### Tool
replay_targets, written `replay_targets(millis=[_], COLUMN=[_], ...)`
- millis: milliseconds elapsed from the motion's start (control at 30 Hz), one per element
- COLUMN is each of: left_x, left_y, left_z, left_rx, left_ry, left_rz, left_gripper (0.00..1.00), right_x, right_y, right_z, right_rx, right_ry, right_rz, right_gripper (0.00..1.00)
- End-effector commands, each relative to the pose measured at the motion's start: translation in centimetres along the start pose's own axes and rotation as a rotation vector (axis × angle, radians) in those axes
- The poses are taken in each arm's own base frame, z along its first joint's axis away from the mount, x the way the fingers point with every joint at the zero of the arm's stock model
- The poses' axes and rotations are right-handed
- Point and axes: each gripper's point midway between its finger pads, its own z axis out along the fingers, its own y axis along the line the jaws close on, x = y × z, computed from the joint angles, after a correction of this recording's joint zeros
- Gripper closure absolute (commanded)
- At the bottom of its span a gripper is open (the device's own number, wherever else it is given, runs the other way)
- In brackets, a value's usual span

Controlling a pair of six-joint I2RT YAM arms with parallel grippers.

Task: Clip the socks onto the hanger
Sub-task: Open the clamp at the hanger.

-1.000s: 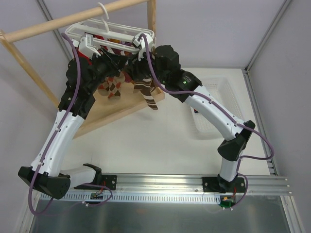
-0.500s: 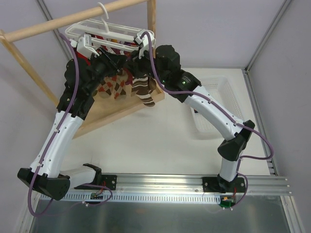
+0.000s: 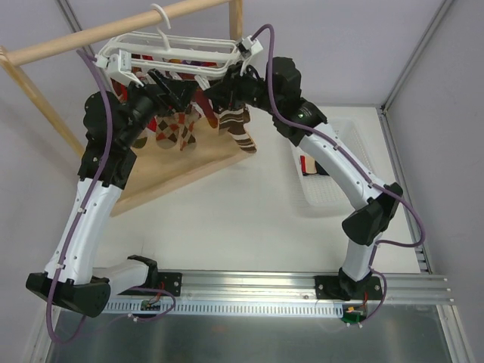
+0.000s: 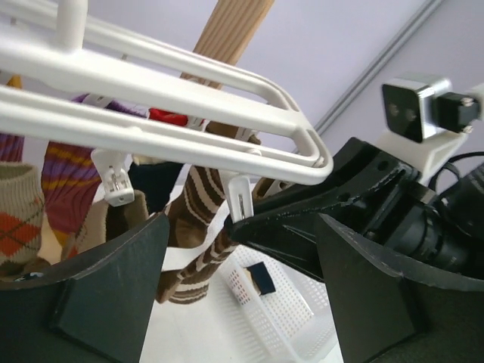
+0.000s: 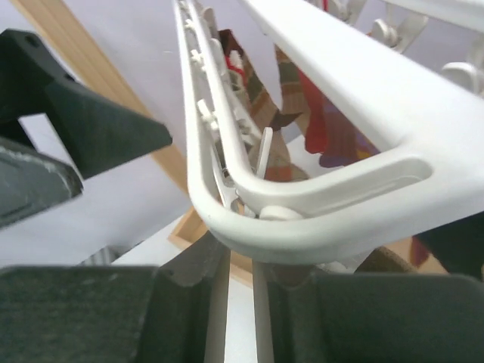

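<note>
The white hanger (image 3: pixel 166 53) hangs from the wooden rail, with socks dangling under it: a red one (image 3: pixel 153 121), an argyle one (image 3: pixel 178 132) and a brown-white striped one (image 3: pixel 240 130). My left gripper (image 3: pixel 181 92) is up under the frame with its jaws wide open and nothing held. In the left wrist view the striped sock (image 4: pixel 198 227) and a white clip (image 4: pixel 240 198) lie between its fingers (image 4: pixel 106 295). My right gripper (image 3: pixel 219 92) comes in from the right, shut on that clip. In the right wrist view the hanger's corner (image 5: pixel 302 219) covers its fingertips.
The wooden rail (image 3: pixel 113 32) and its posts stand behind the hanger, on a wooden base board (image 3: pixel 189 162). A white mesh basket (image 3: pixel 333 178) lies on the table at the right with a red sock (image 3: pixel 306 162) and a navy sock (image 4: pixel 262 278) in it.
My left gripper has gone from shut to wide open. Both arms have risen. The right wrist has swung to the right, and the striped sock now hangs further right.
</note>
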Motion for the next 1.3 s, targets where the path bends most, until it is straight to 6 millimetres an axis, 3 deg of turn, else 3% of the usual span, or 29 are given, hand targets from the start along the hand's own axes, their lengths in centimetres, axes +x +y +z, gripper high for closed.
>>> replay_targets(millis=[0, 267, 567, 733, 967, 1267], left_x=[-2.1, -1.0, 0.1, -0.3, -0.3, -1.3], left_y=[-3.3, -3.6, -4.1, -4.7, -3.9, -4.3], left_z=[-1.0, -0.1, -0.4, -0.2, 1.4, 1.7], left_rx=[0.194, 0.319, 0.431, 0.478, 0.473, 0.501], left_ry=[-0.051, 0.007, 0.030, 0.015, 0.012, -0.038], left_rz=[0.070, -0.011, -0.011, -0.005, -0.054, -0.122], left_gripper=[0.21, 0.23, 0.23, 0.24, 0.28, 0.34], right_x=[-3.9, -4.4, -4.8, -4.7, -4.5, -4.0], right_y=[5.3, 6.5, 7.1, 7.1, 7.2, 6.9], right_z=[-2.7, -3.8, -4.2, -4.1, -4.1, -4.1], right_rx=[-0.218, -0.335, -0.432, -0.442, -0.451, -0.437], right_ry=[-0.066, -0.059, -0.046, -0.038, -0.026, -0.010], right_rz=[0.058, 0.158, 0.280, 0.299, 0.311, 0.310], right_gripper=[0.99, 0.99, 0.99, 0.99, 0.99, 0.99])
